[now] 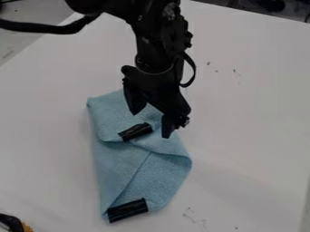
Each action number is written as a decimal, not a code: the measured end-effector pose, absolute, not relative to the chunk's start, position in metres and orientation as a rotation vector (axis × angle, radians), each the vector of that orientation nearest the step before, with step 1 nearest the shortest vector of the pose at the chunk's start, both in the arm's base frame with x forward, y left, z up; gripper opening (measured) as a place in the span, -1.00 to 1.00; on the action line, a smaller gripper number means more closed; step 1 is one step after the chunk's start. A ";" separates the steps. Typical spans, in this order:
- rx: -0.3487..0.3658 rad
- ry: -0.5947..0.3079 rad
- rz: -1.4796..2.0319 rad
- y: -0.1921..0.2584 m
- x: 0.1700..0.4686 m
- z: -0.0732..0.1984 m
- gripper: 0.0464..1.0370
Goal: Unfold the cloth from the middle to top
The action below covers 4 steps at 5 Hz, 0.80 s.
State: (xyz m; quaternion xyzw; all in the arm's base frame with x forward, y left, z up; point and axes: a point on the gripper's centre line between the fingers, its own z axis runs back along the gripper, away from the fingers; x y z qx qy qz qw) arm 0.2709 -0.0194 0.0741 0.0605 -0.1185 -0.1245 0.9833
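Nearest the cam, bottom L corner: a black-and-yellow thing (13,223), part cut off by the view edge, well apart from the work. Then the cloth's (124,170) near end w/ a black strip (128,210) across it. Light blue cloth lies folded on the white table (248,136), L of ctr, long way running near to far; a diagonal fold line crosses its near half, R side bulges out.

Mid cloth: 2nd strip, the middle strip (136,132), at the edge of the upper flap. Prob. the grab pt for this job: pinch there, lift, carry flap toward the far end.

Gripper (152,123) hangs over the flap by that strip, fingers spread apart, nothing held. Can't tell if tips touch cloth.

Risks: strip sits off to one side of the fingers, so closing w/o re-aligning may miss it or catch just a corner → flap twists. Too low = pinches layers beneath too, whole cloth drags vs. unfolds. Too high = slips off. Early release → flap drops back, bunched.

Beyond: cloth's far edge, partly behind the gripper, then the arm (158,47) and a black cable (51,28).
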 end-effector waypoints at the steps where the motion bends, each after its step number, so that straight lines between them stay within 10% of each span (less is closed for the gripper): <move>1: 0.118 -0.218 -0.254 -0.020 0.270 0.068 0.93; 4: 0.097 -0.256 -0.190 0.012 0.280 0.040 0.93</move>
